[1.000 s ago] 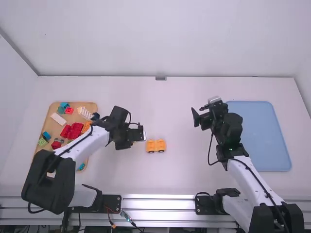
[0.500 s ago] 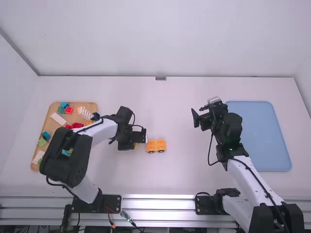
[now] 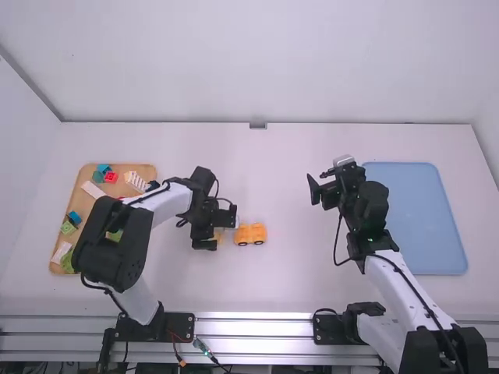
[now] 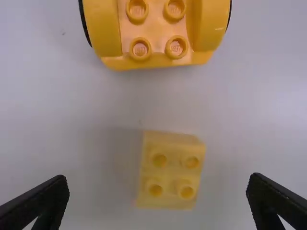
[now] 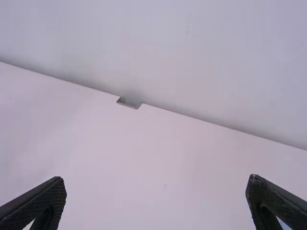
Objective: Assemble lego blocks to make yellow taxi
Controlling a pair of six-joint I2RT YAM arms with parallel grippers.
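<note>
My left gripper [image 3: 215,232] is low over the table, just left of the orange-yellow wheeled base [image 3: 250,234]. In the left wrist view the left gripper [image 4: 158,199] stands open, its fingers on either side of a pale yellow four-stud brick [image 4: 170,171], not touching it. The brick lies apart from the studded wheeled base [image 4: 157,33]. My right gripper [image 3: 326,185] is held above the table near the blue tray; in the right wrist view the right gripper [image 5: 156,199] is open with nothing between its fingers.
A wooden tray [image 3: 84,178] of loose coloured blocks stands at the left, partly under the left arm. A flat blue tray [image 3: 421,218] lies at the right. The table's back edge [image 5: 192,116] meets a wall.
The left arm has swung rightward and its gripper has shifted slightly toward the wheeled base, uncovering part of the pale yellow brick. The right arm has kept still.
</note>
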